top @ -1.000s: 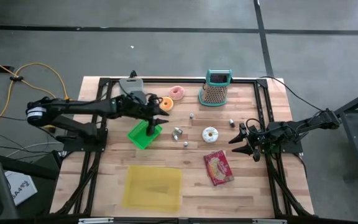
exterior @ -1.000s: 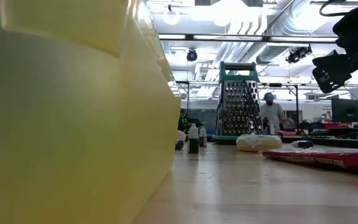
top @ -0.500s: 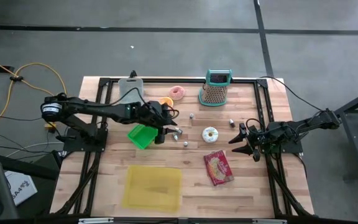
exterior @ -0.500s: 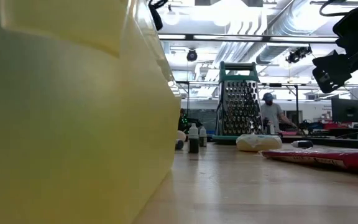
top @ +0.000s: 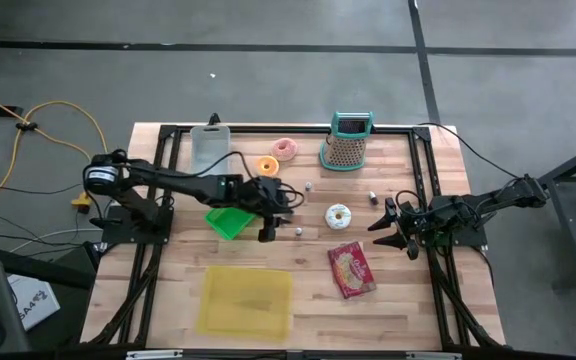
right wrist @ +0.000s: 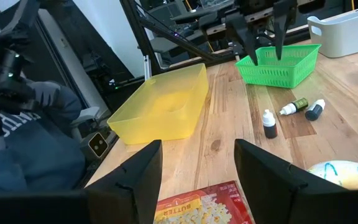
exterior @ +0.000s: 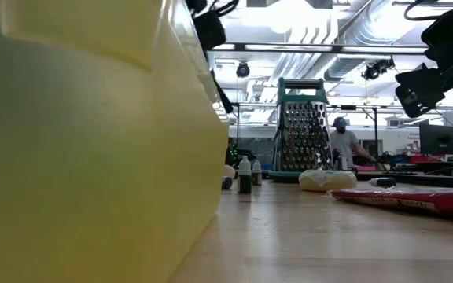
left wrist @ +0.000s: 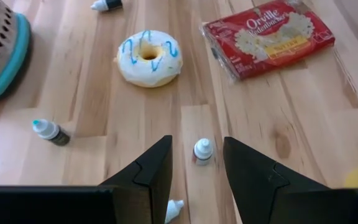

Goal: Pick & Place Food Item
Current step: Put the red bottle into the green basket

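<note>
Left arm swings off the green basket and out toward the white donut.

Over the last second I watch my left pincer [top: 268, 232] leave the green basket [top: 225, 220] and travel across the table [top: 168, 300] to hang over the small dropper bottles [top: 298, 232]; its fingers stand apart and carry nothing, with one bottle [left wrist: 202, 150] framed between them in the left wrist view. The white donut [top: 339, 215] with blue icing lies just beyond, near the popcorn packet [top: 352, 269], untouched. I judge the reach is only partway done and the pick is not yet begun. My right pincer [top: 400, 228] has not moved, waiting at the table's right side, fingers wide apart and empty.
</note>
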You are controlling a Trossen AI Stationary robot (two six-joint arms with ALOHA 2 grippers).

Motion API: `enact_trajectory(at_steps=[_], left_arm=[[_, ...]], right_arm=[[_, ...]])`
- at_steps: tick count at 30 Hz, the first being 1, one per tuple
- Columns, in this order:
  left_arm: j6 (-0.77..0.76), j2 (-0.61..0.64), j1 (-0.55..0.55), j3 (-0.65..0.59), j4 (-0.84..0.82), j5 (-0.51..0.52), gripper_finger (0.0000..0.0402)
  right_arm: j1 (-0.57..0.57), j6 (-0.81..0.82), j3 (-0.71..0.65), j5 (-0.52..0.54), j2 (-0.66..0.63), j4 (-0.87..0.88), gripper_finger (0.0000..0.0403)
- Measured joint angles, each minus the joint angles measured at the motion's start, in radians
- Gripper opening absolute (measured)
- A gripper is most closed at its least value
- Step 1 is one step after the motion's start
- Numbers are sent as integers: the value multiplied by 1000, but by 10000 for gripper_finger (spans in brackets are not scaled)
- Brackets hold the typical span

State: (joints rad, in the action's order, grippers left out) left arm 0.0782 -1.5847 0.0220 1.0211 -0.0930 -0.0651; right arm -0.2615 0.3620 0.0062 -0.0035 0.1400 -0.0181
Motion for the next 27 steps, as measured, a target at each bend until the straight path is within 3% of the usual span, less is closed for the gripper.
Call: enact_trajectory(at_steps=[9,27], left_arm=[[25,-126,0,116,-80,-9,136],[-35,-193,-34,117,-93,1,136]], right_arm=[[0,0,0,0,0,0,188],[0,0,0,0,0,0,188]])
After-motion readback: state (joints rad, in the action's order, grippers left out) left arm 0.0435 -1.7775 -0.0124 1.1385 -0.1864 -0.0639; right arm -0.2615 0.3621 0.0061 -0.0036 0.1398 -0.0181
